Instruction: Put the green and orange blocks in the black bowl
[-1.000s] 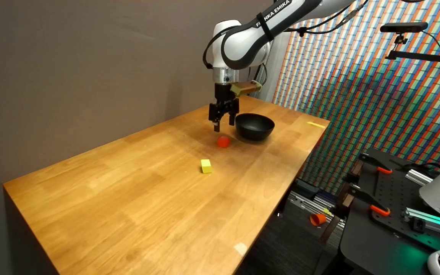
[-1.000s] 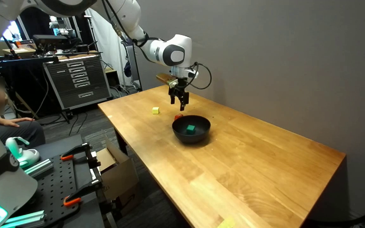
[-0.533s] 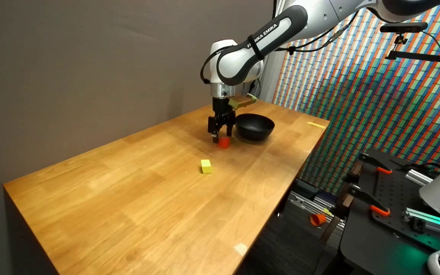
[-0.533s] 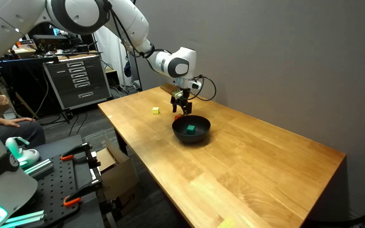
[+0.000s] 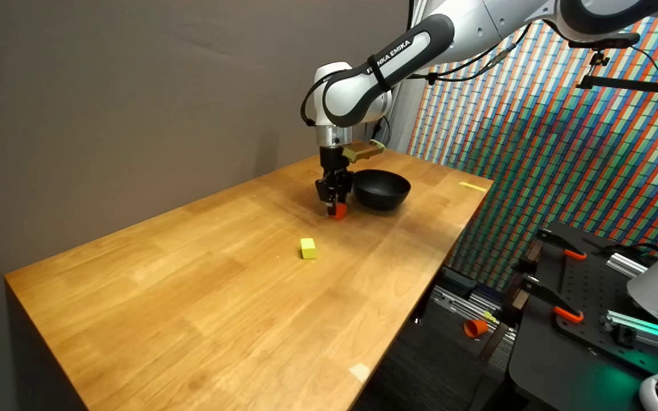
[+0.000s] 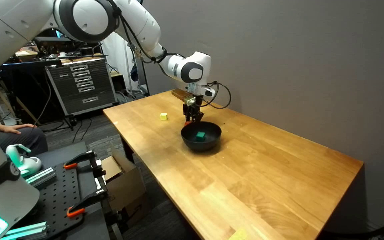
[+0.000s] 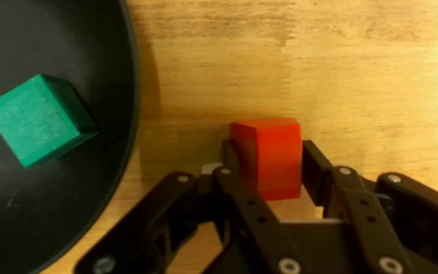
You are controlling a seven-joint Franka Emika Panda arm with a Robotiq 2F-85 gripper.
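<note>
While green block (image 7: 38,120) lies in black bowl (image 7: 67,207), fingers (image 7: 318,173) clamp orange block (image 7: 278,160) alongside.

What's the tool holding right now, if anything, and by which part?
The red-orange block, pinched in the tool by two opposite side faces, as the wrist view shows.

Right beneath the gripper (image 5: 337,206) I see a long, honey-coloured wooden table (image 5: 220,285); along one long side rises a plain grey wall (image 5: 135,114), marked by a faint shadow (image 5: 267,153). In an exterior view, a surface (image 5: 534,154) patterned in many colours stands beyond the gripper. Well apart from the gripper, in an exterior view, I make out a dark grey cabinet of drawers (image 6: 67,88) and a white hanging cloth (image 6: 114,55). Lower than the gripper lies dark flooring (image 5: 426,365).
</note>
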